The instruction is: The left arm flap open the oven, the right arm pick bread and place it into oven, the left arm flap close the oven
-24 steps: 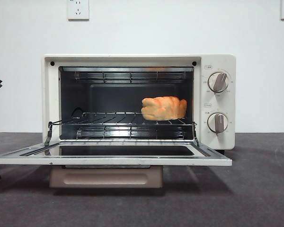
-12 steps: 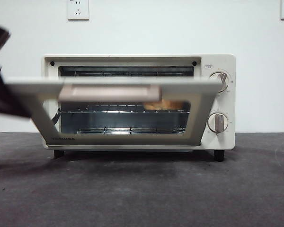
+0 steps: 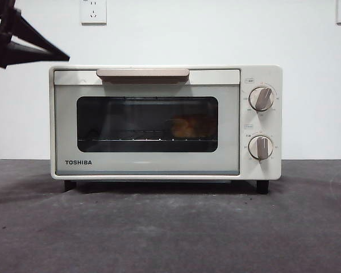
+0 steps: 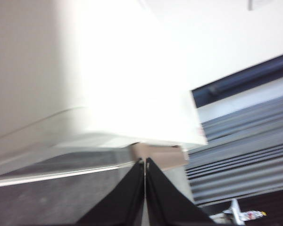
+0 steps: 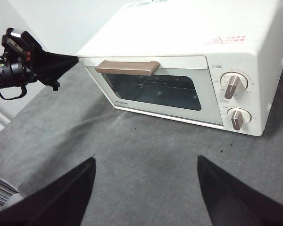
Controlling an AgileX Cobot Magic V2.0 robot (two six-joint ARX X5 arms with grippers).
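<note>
The cream-white oven point(image 3: 148, 166) stands in the middle of the table with its glass door up and closed, the beige handle point(image 3: 142, 73) along the top. Dimly through the dark window, the bread point(image 3: 192, 127) lies on the rack at the right. My left gripper point(image 3: 59, 57) hangs at the upper left, shut, its pointed tip just beside the oven's top left corner; the right wrist view shows the left gripper point(image 5: 70, 61) next to that corner of the oven point(image 5: 179, 37). The left gripper point(image 4: 145, 162) has both jaws pressed together close to the handle point(image 4: 160, 155). My right gripper point(image 5: 146, 159) is open and empty, well back from the oven.
Two beige knobs point(image 3: 262, 98) point(image 3: 261, 147) sit on the oven's right panel. The dark grey tabletop point(image 3: 170, 227) stretches in front. A white wall with a socket point(image 3: 94, 10) stands behind.
The oven door swung up from lying flat open to fully closed. The left gripper rose from low at the left edge to the oven's top left corner.
</note>
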